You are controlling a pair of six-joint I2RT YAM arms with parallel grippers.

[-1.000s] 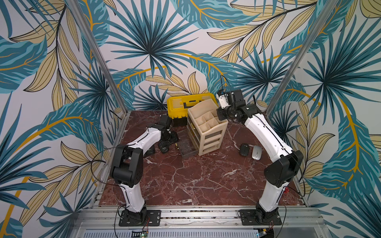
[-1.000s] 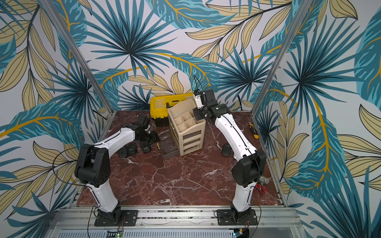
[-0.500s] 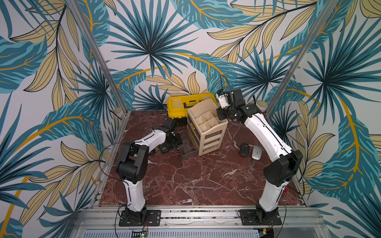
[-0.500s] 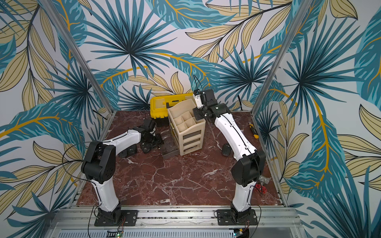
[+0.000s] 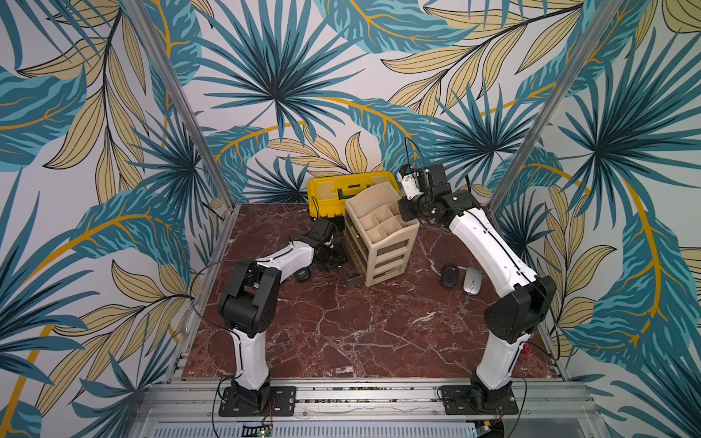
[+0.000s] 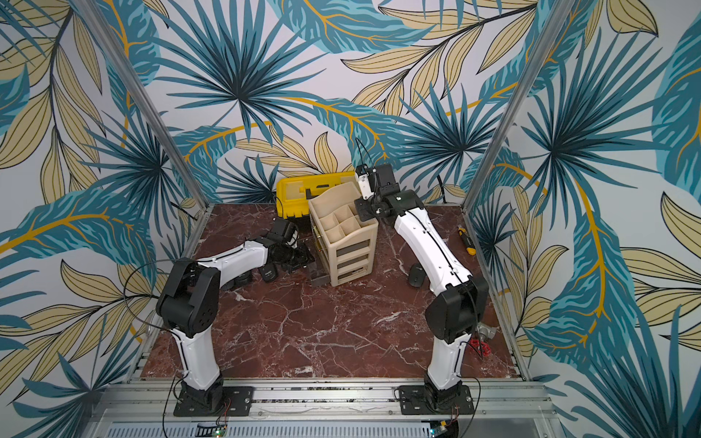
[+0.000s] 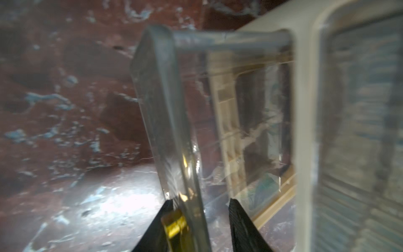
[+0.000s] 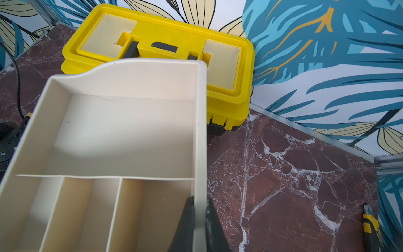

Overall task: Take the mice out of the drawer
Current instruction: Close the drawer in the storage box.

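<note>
The beige organizer [image 5: 383,242] stands at the back, its clear bottom drawer [image 5: 351,275] pulled out. My left gripper [image 7: 199,201] is partly open astride the drawer's front wall [image 7: 165,109]. One finger is outside against the gold handle [image 7: 174,224], the other inside. Through the clear walls only marble and the organizer's beige frame show. A black mouse [image 5: 449,275] and a silver mouse [image 5: 472,280] lie on the table right of the organizer. Another black mouse [image 5: 302,273] lies by my left forearm. My right gripper [image 8: 199,200] is shut on the organizer's top wall [image 8: 201,131].
A yellow toolbox [image 5: 333,187] sits against the back wall behind the organizer. A yellow-and-black utility knife [image 6: 466,239] lies near the right wall. A small red object [image 6: 478,346] sits by the right arm's base. The marble table [image 5: 360,333] stretches toward the front.
My left arm has swung right from the table to the pulled-out drawer, and its jaws have narrowed around the drawer front. The right arm has not moved.
</note>
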